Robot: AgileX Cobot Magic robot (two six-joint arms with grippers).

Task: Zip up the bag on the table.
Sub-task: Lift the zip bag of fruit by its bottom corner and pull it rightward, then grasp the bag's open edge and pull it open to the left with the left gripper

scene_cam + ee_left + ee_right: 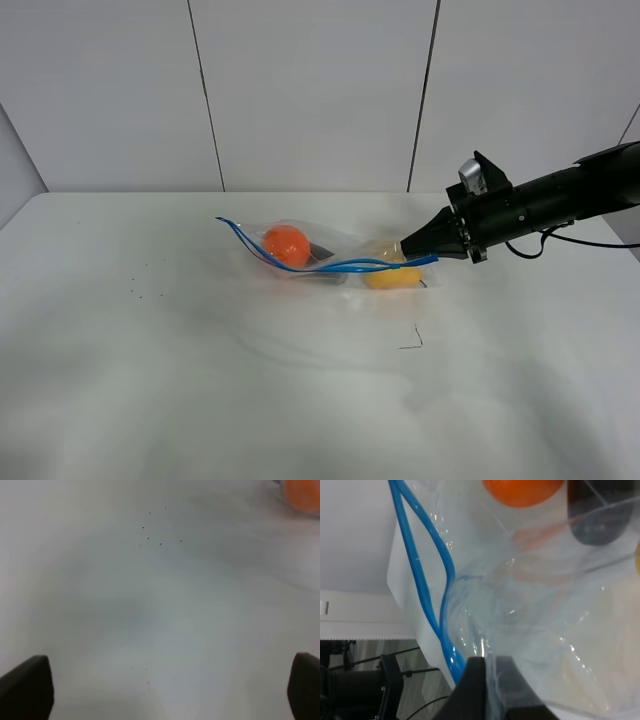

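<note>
White table (200, 400) fills the lower scene, with a pale panelled wall (310, 90) behind it; the black right arm (560, 200) comes in from the right, low over the table's back right part; the bag (345, 240), clear crinkly plastic, lies near the table's back edge, a little right of the middle, long side running left to right, its right end at the arm's tip.

Right claw (408, 247) is clenched, tips pinching the bag's clear film just beside the right end of the zip strip; the right wrist view agrees, right claw (487, 667) fingers together with film running in between them.

Left claw (165, 687) is released, dark fingertips (27, 687) far apart at the corners of its view, nothing between them, bare table (150, 605) below.

Blue zip strip (300, 267) runs along the bag's near edge and rises to a point at the far left end; in the right wrist view the zip strip (420, 565) shows two tracks standing apart, coming together near the right claw, so the mouth is open along that stretch.

Inside the bag: orange fruit (286, 245) in the left half; yellow fruit (392, 277) at the right end, just under the claw tip; dark item (322, 250) between them, can't tell if it touches either; the orange fruit (302, 492) also shows blurred at a corner of the left wrist view.

Thin dark mark (413, 340) on the table in front of the bag; tiny dark specks (135, 290) left of the bag, well apart from it.
</note>
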